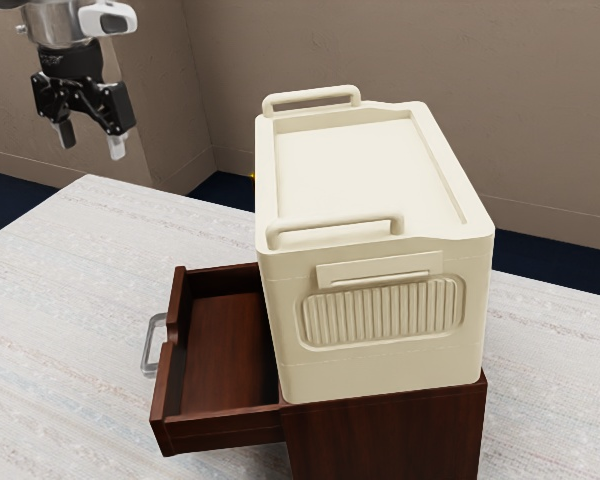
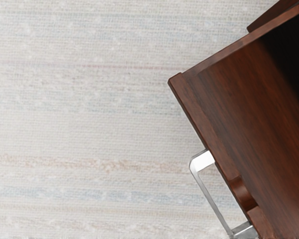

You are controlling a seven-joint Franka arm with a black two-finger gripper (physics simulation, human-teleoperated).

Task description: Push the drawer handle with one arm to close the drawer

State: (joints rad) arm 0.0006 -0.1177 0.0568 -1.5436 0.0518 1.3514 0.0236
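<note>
High at the exterior view's upper left hangs the black gripper (image 1: 92, 144), open, its two fingers apart with nothing between them. Below it and toward the exterior view's right, the dark wooden drawer (image 1: 225, 350) is pulled well out of its cabinet (image 1: 385, 435). A grey metal handle (image 1: 150, 346) is fixed on the drawer's front, well apart from the gripper. The wrist view has the silver handle (image 2: 209, 191) on the front of the drawer (image 2: 259, 94); the drawer's inside is bare where it can be seen.
A cream box (image 1: 380, 300) with raised rails on top sits on the cabinet, rising beside the open drawer. The pale woven-patterned tabletop (image 1: 70, 320) spreads around the cabinet. Brown walls (image 1: 380, 50) stand behind the table.
</note>
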